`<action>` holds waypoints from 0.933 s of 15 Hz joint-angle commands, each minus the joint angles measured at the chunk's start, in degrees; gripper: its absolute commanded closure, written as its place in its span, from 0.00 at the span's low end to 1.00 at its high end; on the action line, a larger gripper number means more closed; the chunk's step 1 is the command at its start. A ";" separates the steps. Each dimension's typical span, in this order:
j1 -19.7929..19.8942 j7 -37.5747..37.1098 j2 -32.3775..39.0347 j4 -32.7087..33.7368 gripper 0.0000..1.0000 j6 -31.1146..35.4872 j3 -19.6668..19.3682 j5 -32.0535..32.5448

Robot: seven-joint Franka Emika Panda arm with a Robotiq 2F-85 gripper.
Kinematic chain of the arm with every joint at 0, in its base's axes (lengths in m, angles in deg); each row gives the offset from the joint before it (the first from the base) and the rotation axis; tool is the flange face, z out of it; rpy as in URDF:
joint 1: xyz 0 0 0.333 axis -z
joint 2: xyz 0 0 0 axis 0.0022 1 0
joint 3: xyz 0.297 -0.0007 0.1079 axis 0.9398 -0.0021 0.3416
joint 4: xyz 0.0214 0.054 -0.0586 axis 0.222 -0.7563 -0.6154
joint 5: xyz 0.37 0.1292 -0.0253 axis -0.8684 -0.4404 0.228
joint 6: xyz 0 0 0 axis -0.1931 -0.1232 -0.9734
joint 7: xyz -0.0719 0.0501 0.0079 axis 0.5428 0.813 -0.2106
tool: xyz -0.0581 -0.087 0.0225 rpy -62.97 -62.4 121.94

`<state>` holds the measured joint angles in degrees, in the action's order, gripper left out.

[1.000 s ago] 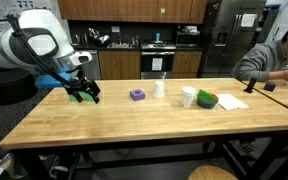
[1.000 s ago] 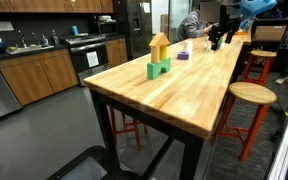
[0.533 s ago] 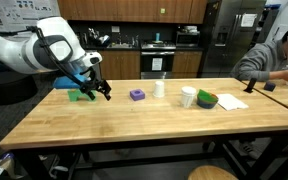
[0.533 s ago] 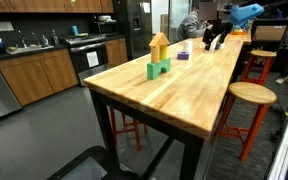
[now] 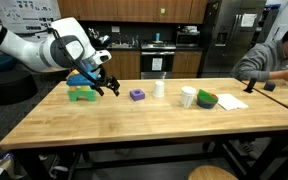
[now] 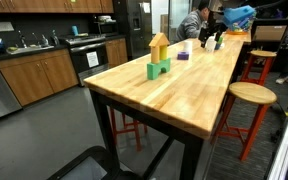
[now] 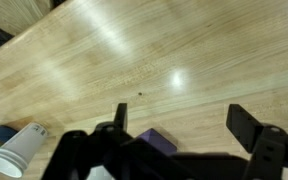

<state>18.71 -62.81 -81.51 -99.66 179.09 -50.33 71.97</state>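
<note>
above the long wooden table [image 5: 134, 125] the gripper [image 5: 108, 90] is held in the air, its two fingers [image 7: 247, 124] spread fully apart and nothing gripped between them. nearest item: a purple block [image 5: 137, 95], set on the tabletop just beside and below the gripper; in the wrist view it is seen low between the fingers, untouched. on the gripper's other side a green block [image 5: 81, 96] is placed, topped by yellow and orange pieces, partly hidden by the arm. further along the table are noted a white cup [image 5: 188, 97], a green bowl [image 5: 207, 99] just beside it, and a seated person [image 5: 274, 58].
</note>
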 commanded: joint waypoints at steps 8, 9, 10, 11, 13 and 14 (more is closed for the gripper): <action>-2.58 4.44 1.94 13.53 0.00 -10.65 -0.88 -1.85; -3.11 5.17 2.13 15.58 0.00 -12.77 -0.86 -2.34; -3.99 7.07 2.16 17.64 0.00 -15.12 -0.99 -3.84; -4.67 8.78 2.49 19.69 0.00 -17.32 -1.07 -4.99; -5.65 11.41 4.05 24.92 0.00 -22.57 -0.98 -6.12; -6.08 12.51 4.98 27.41 0.00 -24.93 -1.07 -6.78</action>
<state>14.13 -54.48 -79.75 -79.91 160.95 -50.92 67.28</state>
